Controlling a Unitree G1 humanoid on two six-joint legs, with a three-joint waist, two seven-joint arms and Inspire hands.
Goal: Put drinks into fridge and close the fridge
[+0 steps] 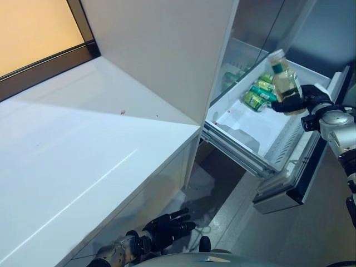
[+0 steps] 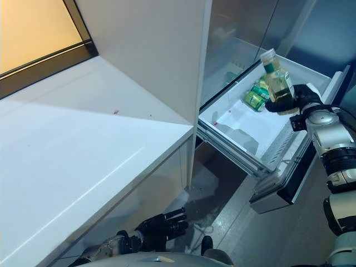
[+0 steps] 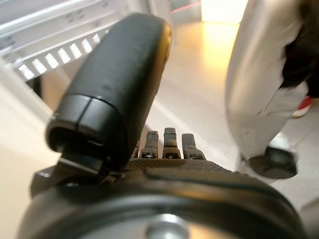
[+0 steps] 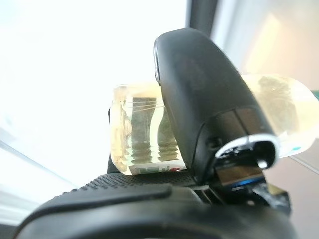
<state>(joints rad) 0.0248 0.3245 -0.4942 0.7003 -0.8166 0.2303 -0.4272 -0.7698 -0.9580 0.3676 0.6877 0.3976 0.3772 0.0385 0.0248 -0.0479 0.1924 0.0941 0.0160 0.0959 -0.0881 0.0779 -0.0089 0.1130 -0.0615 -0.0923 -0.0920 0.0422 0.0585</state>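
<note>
From the left eye view, the right hand [image 1: 307,100] is out over the pulled-out fridge drawer [image 1: 245,130], its dark fingers curled round the lower half of a clear plastic bottle [image 1: 286,80] of pale yellowish drink. The bottle has a white cap and a green band at the neck, and it tilts, cap toward the fridge. In the drawer's far corner lie green cans [image 1: 258,94], side by side; the rest of its white, smooth floor is bare. The drawer's near wall is ribbed. The left hand [image 1: 167,225] hangs low by the floor under the glossy white counter [image 1: 83,161], holding nothing.

The right eye view shows the same: bottle [image 2: 277,82] gripped above the drawer, cans [image 2: 257,95] just beyond it.

In the left wrist view, the left hand's thumb [image 3: 117,92] stands up, its fingers [image 3: 169,144] lie straight and relaxed, and a person's trouser leg and a shoe show beyond them.

In the right wrist view, the thumb [image 4: 199,104] presses across the bottle [image 4: 144,134], whose ridged clear wall shows the liquid inside. The strip of label at its base is too small to read.
</note>
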